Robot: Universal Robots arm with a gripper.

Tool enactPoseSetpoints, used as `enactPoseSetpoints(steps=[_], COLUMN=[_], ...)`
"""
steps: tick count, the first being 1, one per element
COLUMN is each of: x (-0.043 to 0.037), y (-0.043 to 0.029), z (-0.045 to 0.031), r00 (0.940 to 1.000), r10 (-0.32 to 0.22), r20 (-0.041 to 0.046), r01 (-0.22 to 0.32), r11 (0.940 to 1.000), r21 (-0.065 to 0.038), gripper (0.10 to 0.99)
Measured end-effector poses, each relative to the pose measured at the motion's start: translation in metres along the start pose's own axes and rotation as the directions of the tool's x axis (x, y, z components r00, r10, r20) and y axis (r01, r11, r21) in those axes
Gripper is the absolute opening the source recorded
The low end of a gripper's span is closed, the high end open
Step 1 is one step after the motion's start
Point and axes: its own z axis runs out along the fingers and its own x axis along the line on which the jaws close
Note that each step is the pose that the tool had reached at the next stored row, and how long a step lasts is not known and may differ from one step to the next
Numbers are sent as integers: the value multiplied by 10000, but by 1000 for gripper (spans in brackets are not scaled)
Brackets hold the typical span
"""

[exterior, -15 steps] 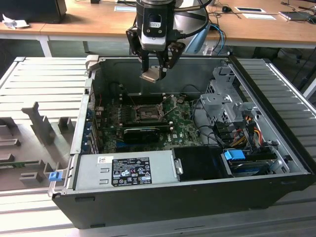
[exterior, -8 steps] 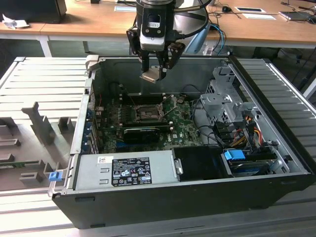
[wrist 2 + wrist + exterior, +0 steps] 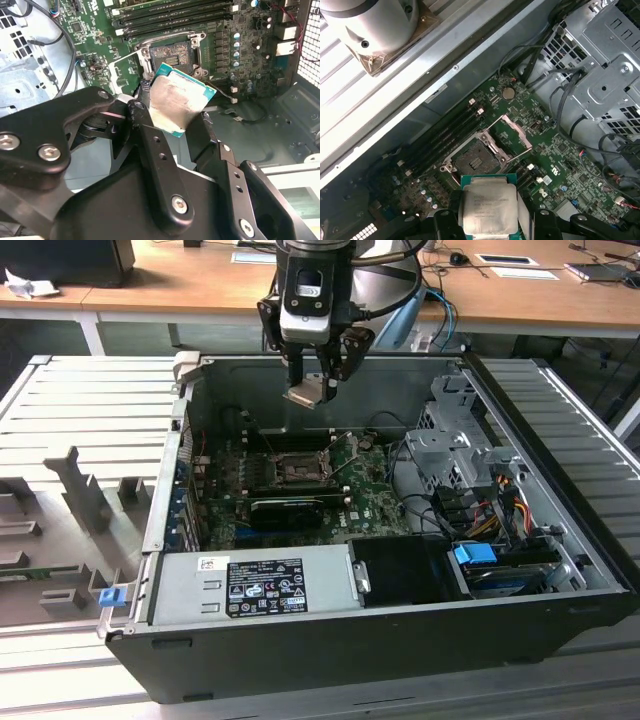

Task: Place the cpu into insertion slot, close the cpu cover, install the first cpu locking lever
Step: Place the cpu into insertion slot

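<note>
Hovering over the open PC case point(image 3: 400, 635) on a ribbed grey metal tabletop point(image 3: 90, 400), wooden tabletops point(image 3: 200, 285) behind, the pincer point(image 3: 313, 390) is clamped on the cpu point(image 3: 303, 396), well above the bare insertion slot point(image 3: 295, 468), cpu cover point(image 3: 513, 133) flipped up.

A grey ribbed metal bench point(image 3: 90, 400) carries it all: the open black computer case point(image 3: 380, 650) sits on it, and grey slotted fixtures point(image 3: 85, 495) stand on the slats at the exterior view's left.
</note>
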Motion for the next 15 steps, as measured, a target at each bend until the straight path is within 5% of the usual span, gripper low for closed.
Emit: enactPoseSetpoints(steps=[15], x=[0], y=[-1], z=[11], r00=[9978], r10=[667], r20=[60], r01=[-667], r11=[9978], r21=[-16], gripper=[529])
